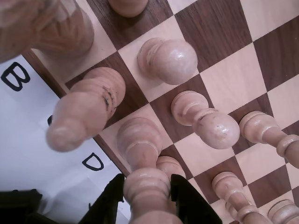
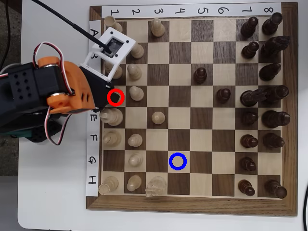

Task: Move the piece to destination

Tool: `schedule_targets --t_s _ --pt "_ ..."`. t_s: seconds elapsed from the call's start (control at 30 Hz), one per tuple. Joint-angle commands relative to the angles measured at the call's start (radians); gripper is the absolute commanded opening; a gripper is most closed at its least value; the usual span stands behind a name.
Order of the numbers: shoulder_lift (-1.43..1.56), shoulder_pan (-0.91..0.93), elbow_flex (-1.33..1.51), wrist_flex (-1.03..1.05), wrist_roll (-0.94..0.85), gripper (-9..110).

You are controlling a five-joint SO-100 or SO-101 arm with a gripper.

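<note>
Standing upright between the closed-in fingers of the end effector, the piece is gripped well apart from the destination.

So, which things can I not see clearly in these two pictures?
- Wrist view: the top of the piece is cut off by the bottom edge. Whether the gripper presses it is unclear.
- Overhead view: the arm hides both near the red ring.
- Wrist view: the blue ring is outside the frame.
- Wrist view: the top-left pale piece is blurred.
</note>
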Motion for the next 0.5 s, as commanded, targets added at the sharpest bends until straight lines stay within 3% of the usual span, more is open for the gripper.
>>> schedule_targets --t_s 0.0,0.47 --pt "0.005 0.011 -0.017 0.005 -0.008 0" --pt "0.061 0.018 -0.109 0.083 0.005 0"
